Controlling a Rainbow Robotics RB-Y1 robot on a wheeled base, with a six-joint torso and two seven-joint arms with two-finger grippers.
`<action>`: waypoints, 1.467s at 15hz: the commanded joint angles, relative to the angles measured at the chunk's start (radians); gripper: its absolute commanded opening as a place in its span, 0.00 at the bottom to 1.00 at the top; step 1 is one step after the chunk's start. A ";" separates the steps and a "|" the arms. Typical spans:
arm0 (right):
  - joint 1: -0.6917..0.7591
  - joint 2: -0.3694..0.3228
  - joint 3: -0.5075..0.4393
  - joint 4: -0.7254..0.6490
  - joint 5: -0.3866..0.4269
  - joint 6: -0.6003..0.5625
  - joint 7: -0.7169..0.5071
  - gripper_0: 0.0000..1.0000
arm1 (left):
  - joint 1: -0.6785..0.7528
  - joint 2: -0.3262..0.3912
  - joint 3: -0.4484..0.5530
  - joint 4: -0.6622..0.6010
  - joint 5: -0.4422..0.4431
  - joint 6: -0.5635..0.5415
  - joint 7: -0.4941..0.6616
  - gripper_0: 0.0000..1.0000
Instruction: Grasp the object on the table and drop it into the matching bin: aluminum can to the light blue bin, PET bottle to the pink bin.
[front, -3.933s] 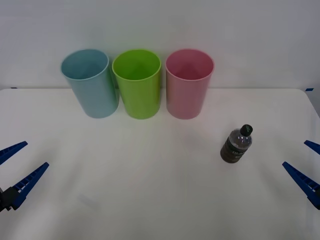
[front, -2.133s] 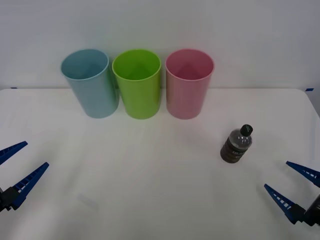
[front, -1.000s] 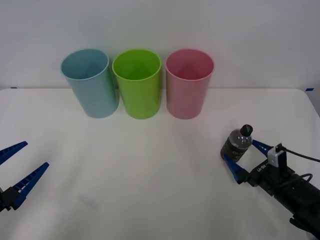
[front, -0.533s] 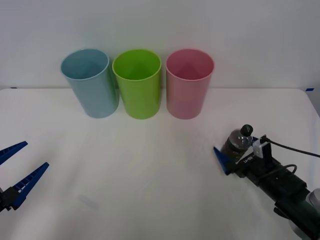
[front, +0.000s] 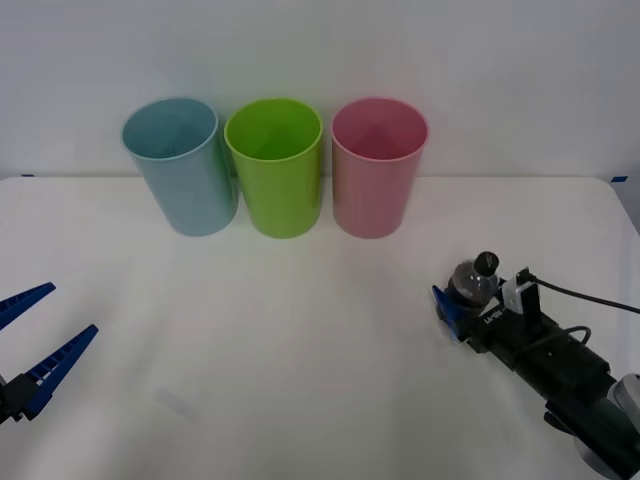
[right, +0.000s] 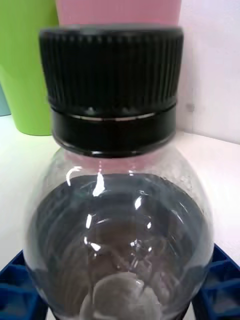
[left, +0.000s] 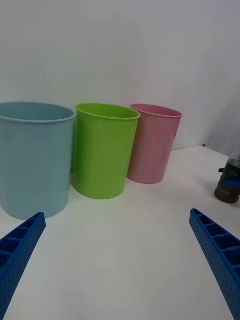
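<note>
Step in hand: grasping, with the right pincer (front: 462, 302) brought low over the tabletop (front: 300, 350) and set around the PET bottle (front: 473, 288).
Bottle: upright on the right half of the tabletop, well apart from the bins, nearer the robot than the pink bin (front: 378, 166); black cap (right: 111, 85) and clear shoulder pressed close before the right wrist camera, dark liquid below.
Right pincer: blue fingers (right: 17, 287) flanking the bottle's body on both sides, close against it; whether already squeezing or only bracketing cannot be told.
Left pincer: parked at the near left corner (front: 38, 340), fingers spread wide, holding nothing.
Bins: light blue bin (front: 181, 165), lime green bin (front: 275, 165) and pink bin standing in a row at the far edge, rims up; pink rightmost and nearest the bottle.
Progress: early; nothing lifted, nothing dropped.
Next move calls for: a firm close on the bottle's body, a lift high enough to clear the pink rim, then a carry forward and leftward over that rim, not the green neighbour just beside it.
</note>
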 joint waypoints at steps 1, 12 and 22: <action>0.000 0.000 -0.002 0.000 0.000 -0.002 0.000 0.00 | 0.000 0.000 0.000 0.000 0.000 0.000 0.000 1.00; 0.074 -0.040 -0.026 -0.187 -0.023 -0.068 -0.103 0.00 | 0.000 0.000 0.000 0.000 0.000 0.000 0.000 1.00; 0.127 -0.175 -0.046 -0.575 -0.024 -0.055 -0.523 0.00 | 0.000 0.000 0.000 0.000 0.000 0.000 0.000 1.00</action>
